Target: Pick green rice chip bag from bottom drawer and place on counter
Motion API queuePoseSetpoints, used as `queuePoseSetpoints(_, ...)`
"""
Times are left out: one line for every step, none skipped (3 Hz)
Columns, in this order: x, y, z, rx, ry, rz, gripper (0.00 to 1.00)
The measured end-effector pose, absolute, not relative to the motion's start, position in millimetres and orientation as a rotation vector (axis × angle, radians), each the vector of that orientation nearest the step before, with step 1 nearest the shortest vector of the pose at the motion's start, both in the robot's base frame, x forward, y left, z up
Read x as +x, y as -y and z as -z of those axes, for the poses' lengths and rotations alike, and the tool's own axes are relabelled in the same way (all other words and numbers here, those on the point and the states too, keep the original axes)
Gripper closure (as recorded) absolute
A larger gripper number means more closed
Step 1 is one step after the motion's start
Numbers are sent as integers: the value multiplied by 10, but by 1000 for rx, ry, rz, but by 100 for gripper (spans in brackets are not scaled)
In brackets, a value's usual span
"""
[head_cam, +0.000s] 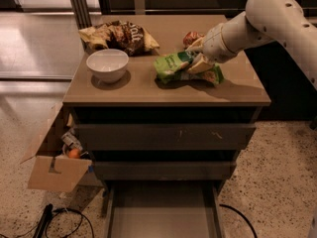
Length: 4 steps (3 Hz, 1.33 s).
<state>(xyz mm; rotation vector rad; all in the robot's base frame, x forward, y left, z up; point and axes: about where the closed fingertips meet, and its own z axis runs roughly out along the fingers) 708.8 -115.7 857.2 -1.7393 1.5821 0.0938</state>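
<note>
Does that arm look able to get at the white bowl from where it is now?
Probably yes. The end effector is at the green rice chip bag on the counter; the white bowl stands apart on the same top, open from above, with only bare surface between them.
</note>
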Motion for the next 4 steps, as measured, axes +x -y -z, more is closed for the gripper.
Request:
queuePoseSetpoints(7088, 1156, -8572, -1739, -1582, -94, 27)
queuePoseSetpoints(7088, 1156, -8572, -1739, -1582, -94, 4)
queuePoseSetpoints(7088, 1156, -8572, -1739, -1582, -94, 0)
queuePoseSetpoints(7088, 1156, -8571, -1739, -1582, -94, 0)
